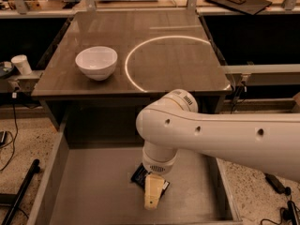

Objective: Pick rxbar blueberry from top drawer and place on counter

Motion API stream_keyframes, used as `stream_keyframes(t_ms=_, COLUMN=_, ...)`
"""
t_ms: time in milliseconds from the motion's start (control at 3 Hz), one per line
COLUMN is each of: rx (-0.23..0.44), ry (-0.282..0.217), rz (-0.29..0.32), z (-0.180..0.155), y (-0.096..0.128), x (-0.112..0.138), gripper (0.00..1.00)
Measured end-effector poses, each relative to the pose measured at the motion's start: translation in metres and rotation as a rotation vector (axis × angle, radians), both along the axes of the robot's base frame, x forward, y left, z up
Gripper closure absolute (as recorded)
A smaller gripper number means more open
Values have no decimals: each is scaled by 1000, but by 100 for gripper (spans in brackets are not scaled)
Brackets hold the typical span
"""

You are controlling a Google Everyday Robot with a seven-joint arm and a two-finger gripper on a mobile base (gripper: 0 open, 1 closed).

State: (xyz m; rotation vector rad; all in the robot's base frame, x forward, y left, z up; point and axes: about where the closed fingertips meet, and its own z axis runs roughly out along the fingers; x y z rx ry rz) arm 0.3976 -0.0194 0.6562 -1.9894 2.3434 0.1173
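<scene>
Ok, far left: small white cup [20,63] upright on a ledge beside the counter, not on the counter itself.
Floor [23,135]: speckled terrazzo left of the drawer, with a dark bar [21,191] lying slanted on it.
Bowl [96,62]: white, upright on the left half of the counter.
Counter [154,18]: glossy brown top, sits beyond the drawer from where I'm viewing.
Light ring [136,74]: bright curved reflection on the counter, just right of the bowl and not touching it.
Top drawer [89,191]: standing open below the counter's front edge, with a flat grey bottom and low side walls.
Rxbar blueberry [139,174]: dark wrapper lying flat on the drawer bottom, right of centre. Its middle is hidden under the gripper. It is not on the counter.
Gripper [154,195]: down inside the drawer, directly at the bar, pale tip pointing toward me. I can't tell how far open it is, but it doesn't have hold of the bar.
Arm [225,135]: white, enters from the right edge, crosses above the drawer's right wall and bends down to the wrist.
Far right: black cables [279,186] on the floor.
</scene>
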Motion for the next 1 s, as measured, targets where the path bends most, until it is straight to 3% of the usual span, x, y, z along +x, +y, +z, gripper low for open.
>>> stream_keyframes(t_ms=333, rx=9, ry=39, rz=23, z=-19, y=13, x=2, gripper=0)
stream_keyframes(t_ms=1000, rx=27, ry=67, rz=9, z=-37, y=16, x=17, gripper=0)
